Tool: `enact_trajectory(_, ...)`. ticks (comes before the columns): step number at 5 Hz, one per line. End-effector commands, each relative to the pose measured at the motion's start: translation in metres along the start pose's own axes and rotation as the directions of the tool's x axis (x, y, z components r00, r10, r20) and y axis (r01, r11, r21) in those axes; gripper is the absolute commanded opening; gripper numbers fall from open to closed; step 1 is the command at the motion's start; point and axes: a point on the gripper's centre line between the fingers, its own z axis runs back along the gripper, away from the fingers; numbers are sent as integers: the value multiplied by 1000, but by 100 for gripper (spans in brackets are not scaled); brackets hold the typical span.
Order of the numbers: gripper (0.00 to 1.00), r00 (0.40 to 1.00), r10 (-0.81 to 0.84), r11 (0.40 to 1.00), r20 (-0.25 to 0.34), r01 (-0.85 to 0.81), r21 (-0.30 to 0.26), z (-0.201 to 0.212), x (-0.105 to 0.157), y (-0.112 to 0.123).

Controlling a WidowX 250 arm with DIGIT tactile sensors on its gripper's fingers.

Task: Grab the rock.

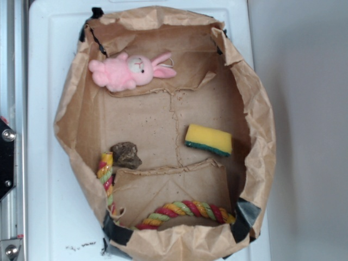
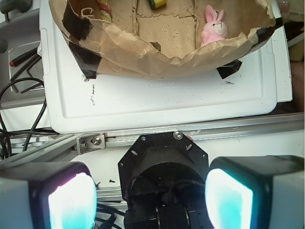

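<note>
Inside the paper bag [image 1: 255, 109], rock [image 1: 126, 154] touching braided rope [image 1: 105, 173], left of sponge [image 1: 209, 140].

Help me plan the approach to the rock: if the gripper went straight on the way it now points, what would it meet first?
Probably the robot's black base mount, centred between the open fingers of the gripper. Depth is unclear.

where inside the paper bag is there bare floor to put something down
Bare patches in the paper bag: the middle, bordered by the pink bunny, the yellow sponge and the rock; also the far right corner beyond the sponge. Crowded: the near-left corner, where the rock touches the rope.
</note>
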Motion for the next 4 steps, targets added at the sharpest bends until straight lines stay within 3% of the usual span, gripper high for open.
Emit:
enact_trajectory(1,100,1000,0,1000,0,0,0,0,0,0)
enact_trajectory(3,100,996,34,999,77,-37,39,-5,65,3)
enact_trajectory(4,100,995,47,998,83,-49,32,-22,82,20)
